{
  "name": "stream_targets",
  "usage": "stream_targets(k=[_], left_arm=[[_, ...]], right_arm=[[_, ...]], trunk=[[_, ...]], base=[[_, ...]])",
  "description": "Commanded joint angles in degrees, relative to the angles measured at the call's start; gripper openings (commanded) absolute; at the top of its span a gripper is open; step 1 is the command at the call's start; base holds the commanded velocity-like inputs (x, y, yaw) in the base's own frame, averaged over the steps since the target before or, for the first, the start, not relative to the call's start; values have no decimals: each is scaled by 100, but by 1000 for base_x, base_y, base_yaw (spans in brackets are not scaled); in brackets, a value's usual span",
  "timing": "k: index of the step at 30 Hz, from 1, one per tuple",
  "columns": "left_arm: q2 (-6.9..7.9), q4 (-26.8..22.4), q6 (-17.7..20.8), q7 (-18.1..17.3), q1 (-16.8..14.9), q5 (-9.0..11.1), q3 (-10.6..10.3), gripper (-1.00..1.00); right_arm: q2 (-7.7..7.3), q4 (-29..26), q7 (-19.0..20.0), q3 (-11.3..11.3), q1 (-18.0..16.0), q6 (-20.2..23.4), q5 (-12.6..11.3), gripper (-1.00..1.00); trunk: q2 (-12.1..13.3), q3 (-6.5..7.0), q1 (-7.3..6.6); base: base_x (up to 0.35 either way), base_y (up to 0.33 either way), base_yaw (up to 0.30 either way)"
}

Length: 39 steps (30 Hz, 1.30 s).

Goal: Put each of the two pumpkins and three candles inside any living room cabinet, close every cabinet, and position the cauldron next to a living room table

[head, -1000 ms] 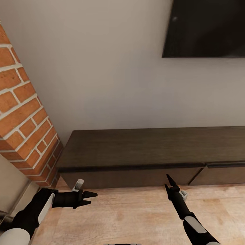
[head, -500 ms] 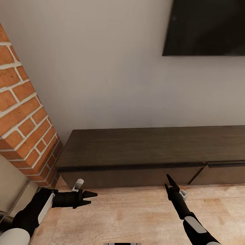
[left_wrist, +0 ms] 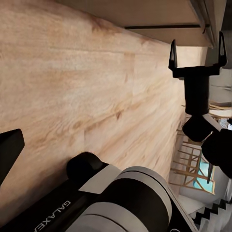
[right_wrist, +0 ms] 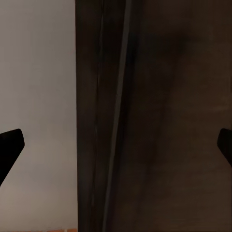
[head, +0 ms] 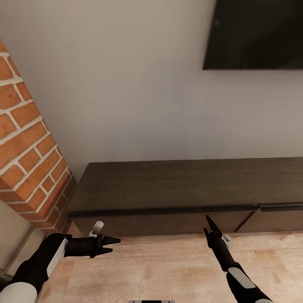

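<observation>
Facing the cabinet (head: 168, 189), left pincer (head: 112, 245) and right pincer (head: 208, 224) hang spread, empty; its stiff handle-less drawer front at 12 o'clock probably needs an edge grip.

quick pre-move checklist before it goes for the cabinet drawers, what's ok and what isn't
1. Cabinet in front of the robot: ok.
2. Drawer fronts shut: ok for the two in view; the far right end is out of frame, cannot tell.
3. Left end effector open and empty: ok.
4. Right end effector open and empty, seen from the left wrist view: ok.
5. Pumpkins or candles within reach: not ok.
6. Brick column close beside the left arm: ok, not touching.
</observation>
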Motion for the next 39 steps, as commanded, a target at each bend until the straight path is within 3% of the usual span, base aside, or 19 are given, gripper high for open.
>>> stream_targets(k=[1, 26, 35, 39], left_arm=[[0, 0, 0, -1, 0, 0, -2, 100], [0, 0, 0, -2, 0, 6, 10, 100], [0, 0, 0, -3, 0, 9, 19, 100], [0, 0, 0, -3, 0, 9, 17, 100]], right_arm=[[0, 0, 0, 0, 0, 0, 1, 100], [0, 0, -7, 7, 0, 11, 7, 100], [0, 0, -6, 7, 0, 14, 12, 100], [0, 0, -6, 7, 0, 16, 10, 100]], trunk=[[0, 0, 0], [0, 0, 0], [-281, -126, 154], [-281, -126, 154]], base=[[153, 0, 0], [83, 0, 0], [0, 0, 0], [0, 0, 0]])
